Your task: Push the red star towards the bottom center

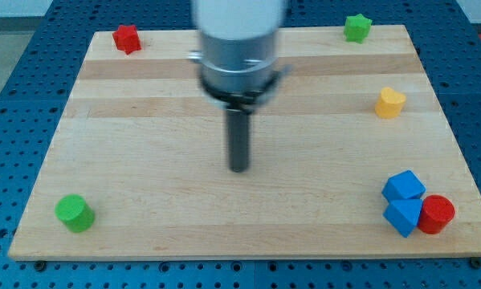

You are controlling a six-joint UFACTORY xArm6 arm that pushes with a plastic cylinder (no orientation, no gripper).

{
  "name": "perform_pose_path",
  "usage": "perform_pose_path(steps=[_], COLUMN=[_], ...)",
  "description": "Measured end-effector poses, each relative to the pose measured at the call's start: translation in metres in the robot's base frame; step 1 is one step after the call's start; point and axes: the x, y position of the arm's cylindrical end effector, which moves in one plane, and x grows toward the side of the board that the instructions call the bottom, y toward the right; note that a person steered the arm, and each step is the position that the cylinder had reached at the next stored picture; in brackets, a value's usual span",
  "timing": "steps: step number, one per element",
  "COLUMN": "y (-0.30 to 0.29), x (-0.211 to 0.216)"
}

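One small red star (126,38), far corner at view's top left; probably light, rigid, prone to spin; best pushed from its upper-left side; my tip (238,168) mid-board, well apart; no gripper fitted.

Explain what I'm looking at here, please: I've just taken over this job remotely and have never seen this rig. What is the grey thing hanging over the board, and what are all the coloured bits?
There is only one camera view, looking down at a slant on a wooden board set on a blue perforated table. The grey cylinder at the top is the end of the robot arm. It has no gripper; it ends in a dark rod, and my tip sits near the board's middle, touching no block. Nothing is held: this arm only pushes.

The blocks are spread around the edges. The red star, the one to be pushed, is at the view's top left. A green star is top right, with a yellow heart-like block below it. A green cylinder is bottom left. At bottom right, two blue blocks sit close beside a red cylinder.
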Motion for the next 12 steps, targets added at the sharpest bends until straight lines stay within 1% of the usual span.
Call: perform_pose_path(steps=[1,2,3,4,5,6,7,8,9,10,11,12], y=[-0.067,-0.118,-0.187,-0.252,-0.252,-0.228,-0.190,-0.128,-0.115,-0.126,-0.131,-0.168], x=[-0.068,-0.129,-0.156,-0.212,-0.236,-0.298,-0.298,-0.280,-0.231,-0.218,-0.265,-0.256])
